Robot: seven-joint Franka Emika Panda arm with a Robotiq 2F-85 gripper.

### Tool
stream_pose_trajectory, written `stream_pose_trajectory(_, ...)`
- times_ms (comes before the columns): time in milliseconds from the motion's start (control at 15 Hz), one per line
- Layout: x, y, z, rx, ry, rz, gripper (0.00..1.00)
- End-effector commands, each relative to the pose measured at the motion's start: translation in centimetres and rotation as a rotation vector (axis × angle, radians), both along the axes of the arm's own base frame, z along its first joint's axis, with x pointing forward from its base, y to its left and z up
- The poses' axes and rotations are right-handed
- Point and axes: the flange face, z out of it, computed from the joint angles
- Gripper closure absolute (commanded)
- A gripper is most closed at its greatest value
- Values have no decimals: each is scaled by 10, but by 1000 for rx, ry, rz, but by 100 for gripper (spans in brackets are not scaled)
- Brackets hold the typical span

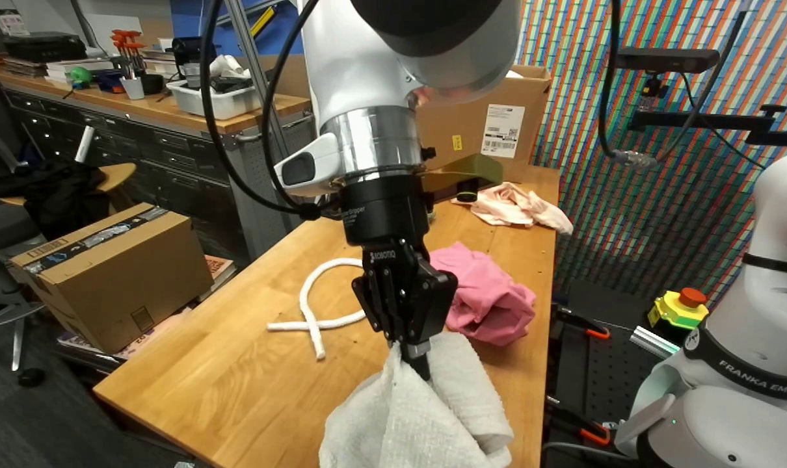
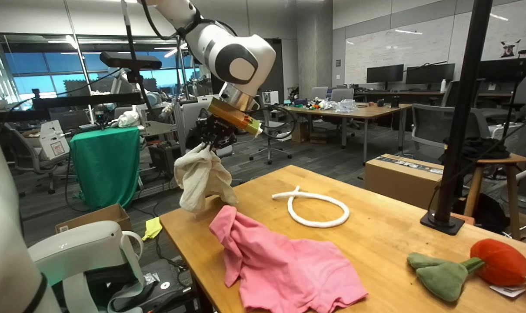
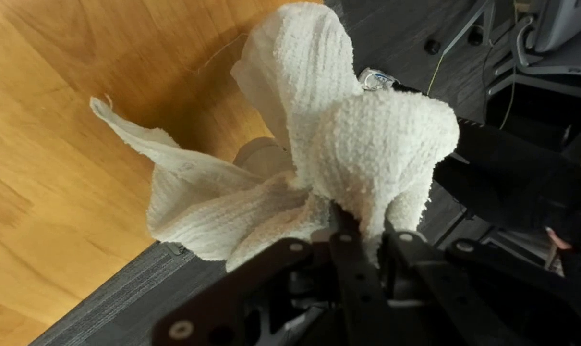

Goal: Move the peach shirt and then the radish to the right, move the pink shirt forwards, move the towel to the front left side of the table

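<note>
Claw (image 1: 412, 354) pinching the towel (image 2: 204, 176), bunched and hanging just beside the pink shirt (image 2: 284, 265); can't tell if the towel's lower edge touches the counter (image 2: 376, 224). White cord loop (image 2: 317, 224) lies near the pink shirt, radish (image 2: 498, 263) well apart from it, peach shirt (image 1: 514, 207) well beyond it as seen in an exterior view. My read: peach shirt and radish look done, both parked away from the pink shirt; pink shirt likely done too given task order, can't confirm. Remaining: let go of the towel
</note>
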Motion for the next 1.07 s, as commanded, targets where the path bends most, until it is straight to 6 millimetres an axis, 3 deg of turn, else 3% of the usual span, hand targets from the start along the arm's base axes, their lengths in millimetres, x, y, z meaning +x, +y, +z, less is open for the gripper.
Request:
stream_pose_trajectory(0,3,5,4,33,-1,-15,95)
stream_pose_trajectory(133,3,4,4,28,-2,-19,91)
stream_pose_trajectory(200,4,4,4,25,1,-27,65)
stream_pose_trajectory(333,5,3,4,22,1,-33,59)
stream_pose_trajectory(800,11,-6,7,-23,-4,-71,5)
stream_pose_trajectory(1000,17,-11,8,-100,-65,-102,0)
